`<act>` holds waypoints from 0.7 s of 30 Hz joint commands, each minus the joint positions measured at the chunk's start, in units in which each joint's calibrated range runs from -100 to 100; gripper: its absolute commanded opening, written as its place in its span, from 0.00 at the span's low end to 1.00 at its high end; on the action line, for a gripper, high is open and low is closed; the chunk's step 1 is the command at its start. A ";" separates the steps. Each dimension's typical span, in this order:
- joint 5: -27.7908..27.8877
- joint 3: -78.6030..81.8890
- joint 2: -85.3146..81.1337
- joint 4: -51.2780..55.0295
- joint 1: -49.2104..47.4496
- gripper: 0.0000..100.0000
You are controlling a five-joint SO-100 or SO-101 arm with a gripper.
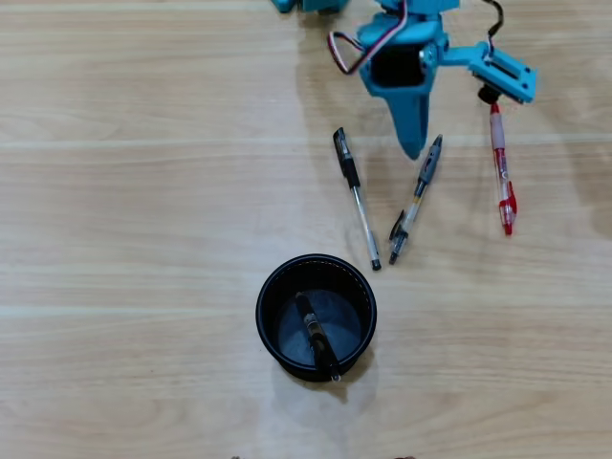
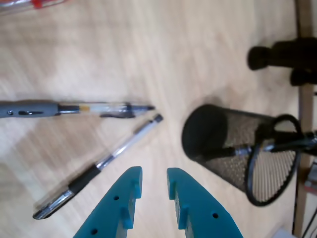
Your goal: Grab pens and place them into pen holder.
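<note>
Black pen (image 1: 316, 336) in pen holder (image 1: 273, 287); 3 pens on table; end effector (image 2: 154, 174) slightly apart, empty.

In the overhead view, the pen holder (image 1: 316, 317) is standing on the table (image 1: 134, 191) below three pens, with one pen (image 1: 316, 337) leaning inside it. The capped pen (image 1: 357, 197) is lying just above the holder's rim; the sleeved pen (image 1: 415, 200) is lying right of it, their lower tips converging. The fourth pen (image 1: 502, 175) is lying well apart, farther right.
</note>
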 commanded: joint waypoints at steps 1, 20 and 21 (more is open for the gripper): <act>2.52 -0.16 3.26 -2.66 -4.72 0.07; -27.49 25.19 3.18 -7.13 7.22 0.20; -28.32 25.19 3.77 -7.13 6.49 0.23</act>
